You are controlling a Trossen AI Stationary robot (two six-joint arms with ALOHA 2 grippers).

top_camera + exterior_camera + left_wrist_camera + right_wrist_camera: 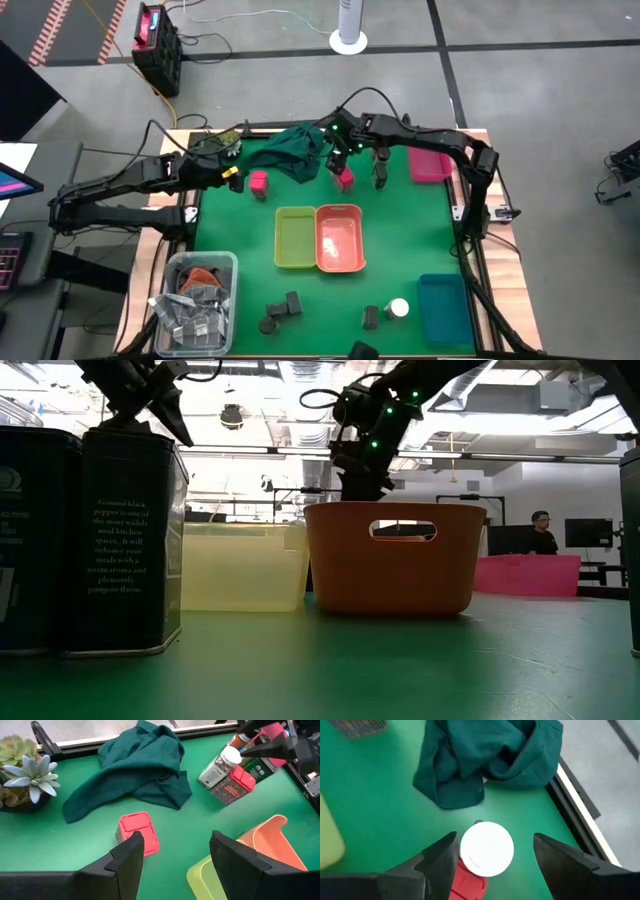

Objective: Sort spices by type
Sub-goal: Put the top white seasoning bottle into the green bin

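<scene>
At the near edge of the green counter [400, 200], the low view alone shows a dark blocky spice pack [122, 540] close up; its label reads "Ground black pepper", with smaller lines below too fine to read in full. From above, that near edge holds several dark packs and jars [283, 308], a white-topped jar [398, 309], a clear bin of silvery packets [196, 305] at the left and a blue tray [443, 308] at the right.

In the middle stand a yellow bin [295, 238] and an orange bin [339, 238], side by side and touching.

Beyond them, the left gripper [172, 847] hovers with its fingers apart and nothing between them, just left of a pink boxy pack [137, 832] lying alone on the counter. This wrist view shows a small succulent plant [25, 775] by the far-left edge.

The right gripper [492, 852] hangs open straight above another white-topped jar [487, 848], fingers either side but not touching it; a second pink pack [467, 882] lies against that jar. The left wrist view shows this jar [218, 766] leaning, its printing unreadable.

Farthest back lie the dark green cloth [293, 150] and a pink tray [430, 165] at the right. The low view shows a person [541, 532] in the room behind.
</scene>
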